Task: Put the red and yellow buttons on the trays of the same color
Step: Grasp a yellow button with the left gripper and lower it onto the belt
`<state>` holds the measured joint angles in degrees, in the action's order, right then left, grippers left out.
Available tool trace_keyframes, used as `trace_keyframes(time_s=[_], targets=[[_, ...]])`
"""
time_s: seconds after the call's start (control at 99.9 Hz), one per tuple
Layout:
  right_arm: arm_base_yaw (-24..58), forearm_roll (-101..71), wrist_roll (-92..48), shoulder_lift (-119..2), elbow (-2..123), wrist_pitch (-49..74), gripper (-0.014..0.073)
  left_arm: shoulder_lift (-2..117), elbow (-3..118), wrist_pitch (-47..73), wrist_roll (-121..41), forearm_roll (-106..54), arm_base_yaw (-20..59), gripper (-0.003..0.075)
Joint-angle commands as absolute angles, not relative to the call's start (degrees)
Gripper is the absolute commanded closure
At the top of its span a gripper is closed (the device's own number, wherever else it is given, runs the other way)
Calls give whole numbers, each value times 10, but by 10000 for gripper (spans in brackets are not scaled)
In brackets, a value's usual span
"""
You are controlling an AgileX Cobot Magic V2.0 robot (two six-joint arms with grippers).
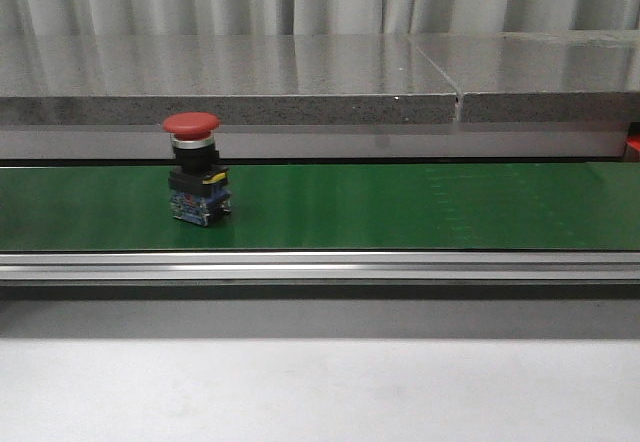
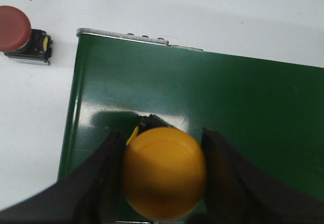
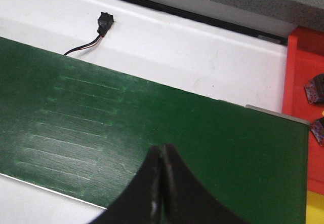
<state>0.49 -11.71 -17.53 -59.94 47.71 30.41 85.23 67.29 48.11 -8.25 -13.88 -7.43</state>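
Note:
A yellow button (image 2: 164,173) is held above the green belt (image 2: 228,97) near its end. My left gripper (image 2: 163,133) is shut on its yellow cap, one finger (image 2: 109,158) on each side. A red button (image 1: 192,162) stands upright on the belt (image 1: 400,207) in the front view, at the left. Another red button (image 2: 17,31) lies on the white surface just past the belt's end. My right gripper (image 3: 162,149) is shut and empty above the belt (image 3: 101,117). A red tray (image 3: 302,82) and the corner of a yellow tray (image 3: 316,209) show beyond the belt. Neither gripper shows in the front view.
A black connector on a thin cable (image 3: 105,22) lies on the white surface beside the belt. Dark button parts (image 3: 316,89) lie in the red tray. A grey stone ledge (image 1: 300,77) runs behind the belt and a metal rail (image 1: 320,265) along its front.

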Motion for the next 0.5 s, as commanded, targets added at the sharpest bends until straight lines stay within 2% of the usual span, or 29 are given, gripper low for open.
trace_keyframes(time_s=[0.0,0.49], targets=[[5,-117,-180,-588,491,272,662,829,677,442,-82,-148,-70,739],[5,-117,-180,-588,491,272,662,831,652,417,-82,-144,-70,738]])
